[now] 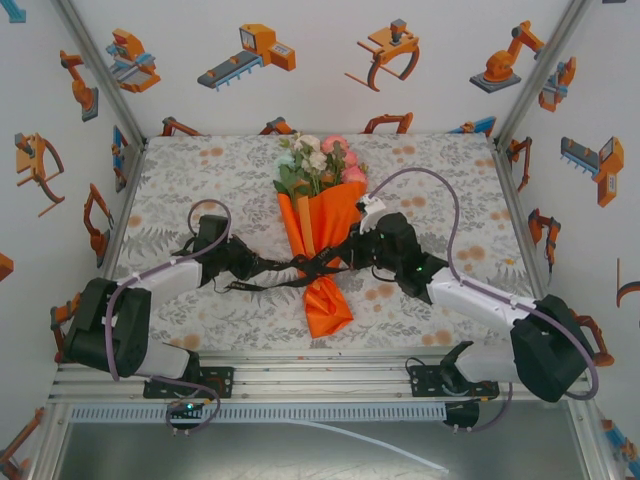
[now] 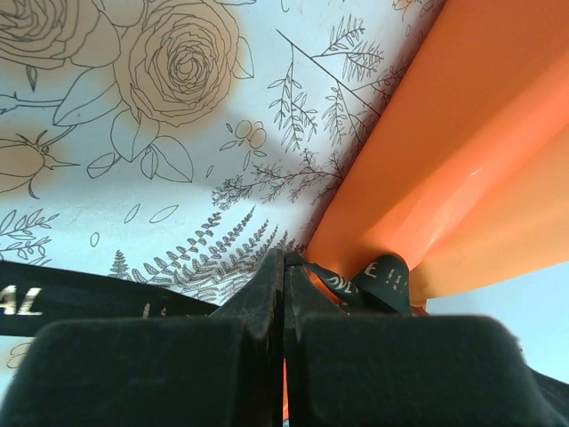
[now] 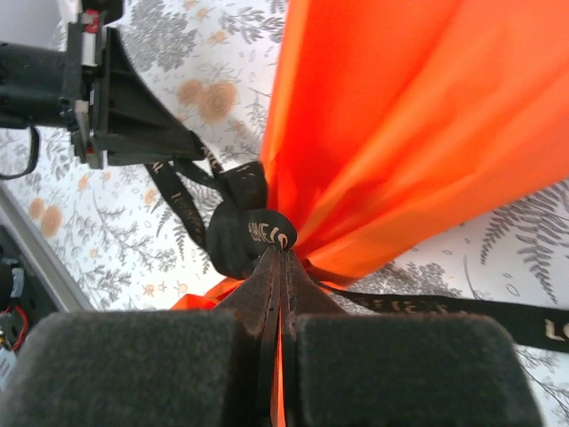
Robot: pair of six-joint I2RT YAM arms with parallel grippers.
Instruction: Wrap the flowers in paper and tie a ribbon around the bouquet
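Ribbon (image 1: 300, 266) around bouquet (image 1: 325, 225), on tablecloth (image 1: 220, 170)

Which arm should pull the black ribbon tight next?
Probably the left. The left gripper is shut on a strand of the thin black fabric ribbon short of the knot, with floral tablecloth behind it to pull across. The right gripper pinches the ribbon above the orange paper bouquet, likely pulling it.

White walls (image 1: 320, 110) printed with orange robot pictures (image 1: 250, 55) enclose a grey-floral tablecloth (image 1: 230, 170), seemingly evenly lit.
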